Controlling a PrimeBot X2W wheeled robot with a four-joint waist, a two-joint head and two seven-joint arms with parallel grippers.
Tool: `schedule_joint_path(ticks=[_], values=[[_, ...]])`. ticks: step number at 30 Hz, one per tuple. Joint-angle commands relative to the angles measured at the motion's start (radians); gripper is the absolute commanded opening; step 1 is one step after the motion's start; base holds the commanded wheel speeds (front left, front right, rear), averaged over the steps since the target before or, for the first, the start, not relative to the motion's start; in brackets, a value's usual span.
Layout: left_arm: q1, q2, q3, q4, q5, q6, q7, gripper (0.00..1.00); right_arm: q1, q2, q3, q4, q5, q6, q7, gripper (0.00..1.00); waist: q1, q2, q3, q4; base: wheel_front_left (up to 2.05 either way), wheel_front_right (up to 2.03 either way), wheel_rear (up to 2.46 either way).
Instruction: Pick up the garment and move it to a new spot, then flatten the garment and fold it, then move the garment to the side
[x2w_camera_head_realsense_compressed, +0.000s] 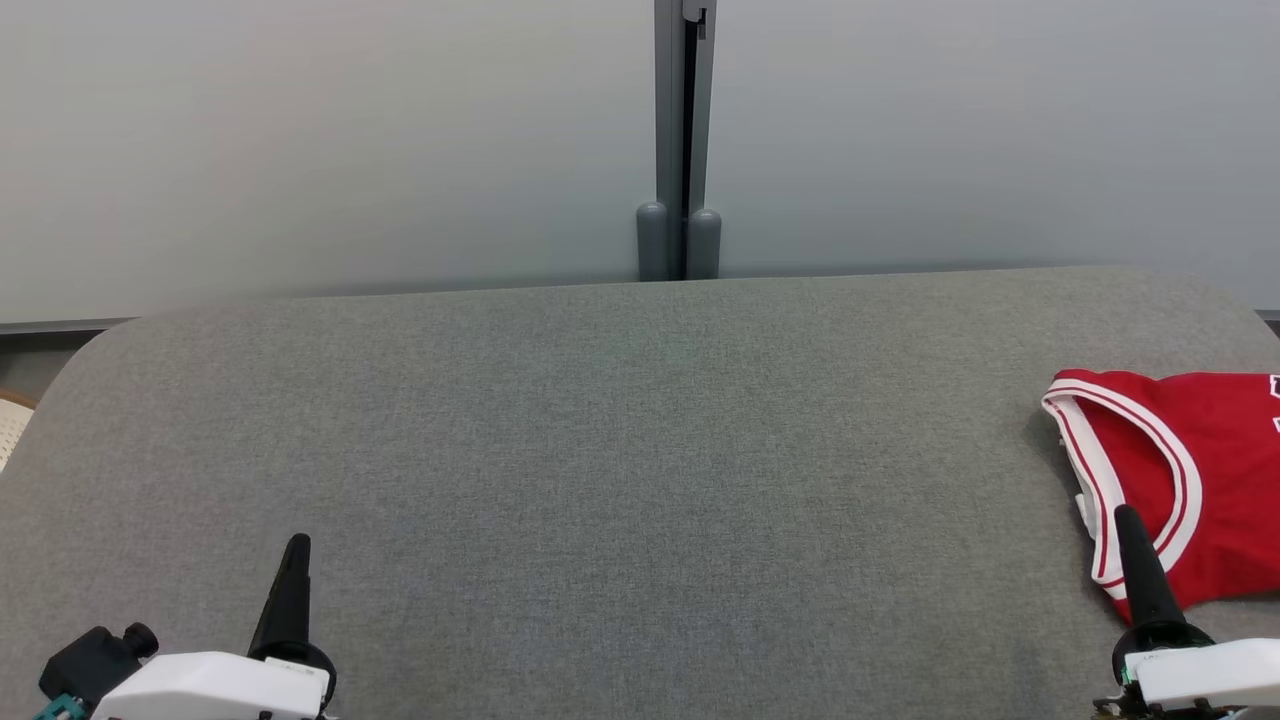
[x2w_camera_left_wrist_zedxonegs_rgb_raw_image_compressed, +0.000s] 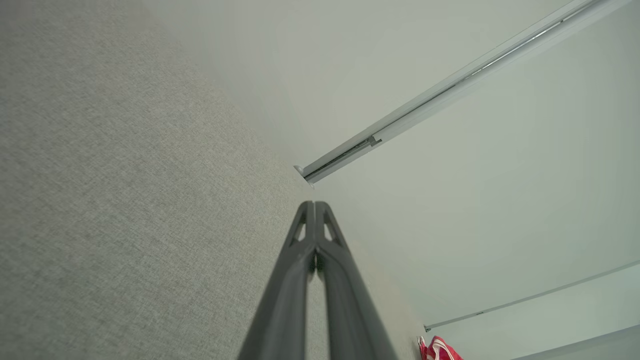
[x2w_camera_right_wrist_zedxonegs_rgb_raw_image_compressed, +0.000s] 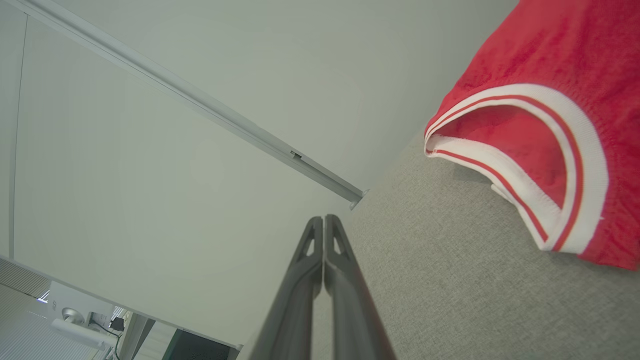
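Observation:
A red garment (x2w_camera_head_realsense_compressed: 1210, 480) with white and red striped trim lies on the grey fabric table (x2w_camera_head_realsense_compressed: 600, 450) at the far right, partly cut off by the picture's edge. My right gripper (x2w_camera_head_realsense_compressed: 1127, 520) is shut and empty, its tips just in front of the garment's trimmed opening. The right wrist view shows those closed fingers (x2w_camera_right_wrist_zedxonegs_rgb_raw_image_compressed: 324, 222) beside the garment (x2w_camera_right_wrist_zedxonegs_rgb_raw_image_compressed: 550, 100), apart from it. My left gripper (x2w_camera_head_realsense_compressed: 297, 548) stands shut and empty at the lower left, far from the garment. In the left wrist view its fingers (x2w_camera_left_wrist_zedxonegs_rgb_raw_image_compressed: 314, 207) are pressed together, and a sliver of the garment (x2w_camera_left_wrist_zedxonegs_rgb_raw_image_compressed: 440, 350) shows low down.
Pale wall panels with a grey vertical post (x2w_camera_head_realsense_compressed: 683, 140) rise behind the table's far edge. The table's corners are rounded. A pale woven object (x2w_camera_head_realsense_compressed: 12, 425) peeks past the left edge. Wide bare fabric stretches between my two grippers.

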Motion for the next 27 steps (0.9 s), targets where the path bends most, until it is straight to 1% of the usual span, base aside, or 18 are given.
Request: schedule_joint_path(ticks=[1, 21, 27], values=[[-0.036, 0.002, 0.012, -0.004, -0.024, -0.011, 0.005, 0.0, -0.026, -0.004, -0.006, 0.0, 0.026, 0.001, 0.005, 0.0, 0.0, -0.0001, 0.001, -0.001, 0.0, 0.0, 0.0], [-0.082, -0.023, 0.059, 0.034, -0.193, -0.053, 0.045, 0.0, -0.08, 0.006, -0.016, 0.055, 0.216, 0.0, 0.021, 0.0, 0.0, -0.0001, 0.016, -0.009, 0.0, 0.0, 0.0], [-0.101, -0.033, 0.078, 0.048, -0.26, -0.068, 0.063, 0.0, -0.102, 0.01, -0.021, 0.075, 0.29, 0.0, 0.03, 0.0, 0.0, -0.0001, 0.023, -0.013, 0.0, 0.0, 0.0]])
